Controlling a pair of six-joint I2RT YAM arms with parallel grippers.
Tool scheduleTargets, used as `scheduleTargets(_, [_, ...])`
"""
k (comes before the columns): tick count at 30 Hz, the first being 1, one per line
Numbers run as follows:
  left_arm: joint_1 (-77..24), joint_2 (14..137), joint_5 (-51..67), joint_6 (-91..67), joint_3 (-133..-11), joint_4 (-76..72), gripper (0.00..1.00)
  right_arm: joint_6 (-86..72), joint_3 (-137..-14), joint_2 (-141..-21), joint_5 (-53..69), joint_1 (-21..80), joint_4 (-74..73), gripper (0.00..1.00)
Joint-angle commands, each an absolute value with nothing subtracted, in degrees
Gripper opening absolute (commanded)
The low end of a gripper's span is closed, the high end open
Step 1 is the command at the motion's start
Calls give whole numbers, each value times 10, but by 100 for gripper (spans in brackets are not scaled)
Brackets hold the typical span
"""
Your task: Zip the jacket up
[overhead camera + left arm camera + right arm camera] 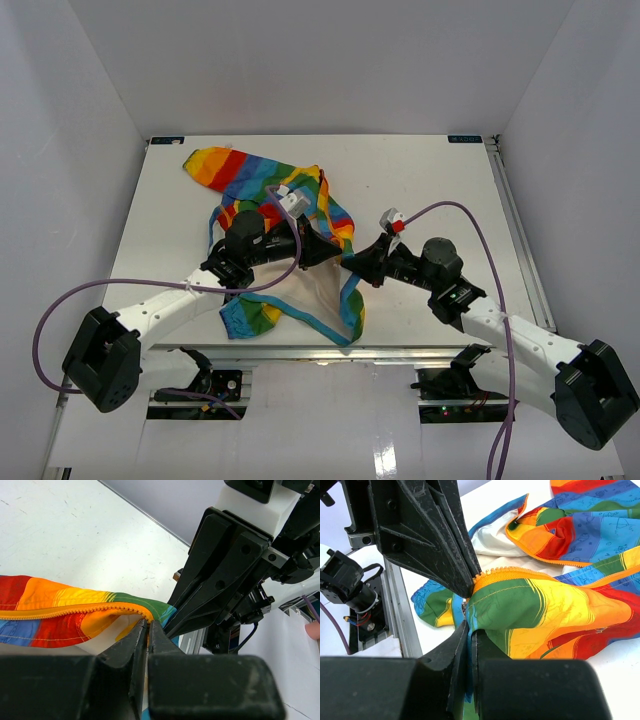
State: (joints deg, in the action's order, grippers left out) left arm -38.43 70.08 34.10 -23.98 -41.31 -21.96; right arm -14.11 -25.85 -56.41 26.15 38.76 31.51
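The left end effector is clenched on the jacket, pinching its edge along the orange zipper, with the fingers nearly touching. The jacket lies crumpled on the white bench, left of centre. One striped sleeve reaches toward the far left corner, and white lining shows at the near side. Just right of that grip, almost tip to tip with it, the right end effector is clamped tight on green-striped fabric at the zipper's end.
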Motion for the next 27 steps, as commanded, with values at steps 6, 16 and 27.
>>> scheduleTargets(6, [-384, 703, 383, -244, -419, -246, 0, -140, -287, -556, 247, 392, 335, 26])
scheduleTargets(16, [-384, 699, 395, -260, -404, -265, 0, -150, -292, -564, 244, 392, 352, 14])
scheduleTargets(27, [-384, 676, 343, -248, -385, -242, 42, -153, -278, -556, 240, 392, 367, 8])
